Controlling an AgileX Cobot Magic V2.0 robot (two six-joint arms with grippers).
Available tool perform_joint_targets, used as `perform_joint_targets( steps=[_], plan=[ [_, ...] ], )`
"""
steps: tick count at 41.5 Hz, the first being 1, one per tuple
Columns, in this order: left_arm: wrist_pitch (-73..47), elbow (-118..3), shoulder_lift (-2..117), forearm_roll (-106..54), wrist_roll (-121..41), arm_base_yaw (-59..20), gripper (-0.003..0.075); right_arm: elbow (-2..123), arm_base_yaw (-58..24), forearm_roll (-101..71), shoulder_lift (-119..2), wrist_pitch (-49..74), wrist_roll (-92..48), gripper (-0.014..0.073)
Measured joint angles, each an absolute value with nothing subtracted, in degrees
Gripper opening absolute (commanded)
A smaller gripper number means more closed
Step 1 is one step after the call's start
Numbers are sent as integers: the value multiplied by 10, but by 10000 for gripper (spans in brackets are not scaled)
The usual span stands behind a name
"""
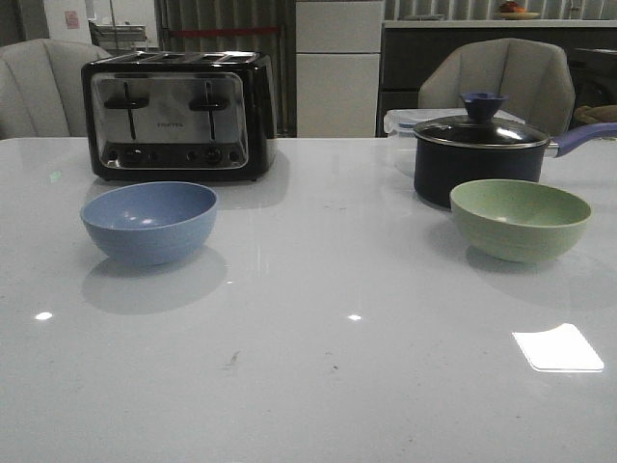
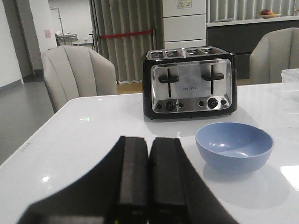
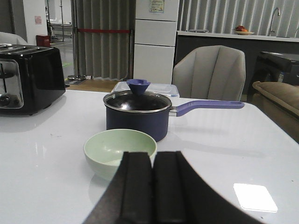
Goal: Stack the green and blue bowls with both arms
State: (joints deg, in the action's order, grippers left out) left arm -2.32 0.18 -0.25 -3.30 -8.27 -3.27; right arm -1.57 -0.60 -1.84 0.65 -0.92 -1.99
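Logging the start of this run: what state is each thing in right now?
blue bowl: upright, empty, on the table
green bowl: upright, empty, beside the saucepan
saucepan: lid on
toaster: levers up
left gripper: shut, holding nothing
right gripper: shut, holding nothing

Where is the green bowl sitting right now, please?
In the front view, the green bowl sits on the right side of the table, just in front of the saucepan, far from the blue bowl.
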Motion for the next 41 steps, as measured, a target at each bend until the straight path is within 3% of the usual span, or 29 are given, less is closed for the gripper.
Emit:
perform_joint_targets(
  steps=[41],
  plan=[
    [17, -14, -3, -34, -81, -33, 93, 19, -6, -18, 6, 8, -20, 73]
  ],
)
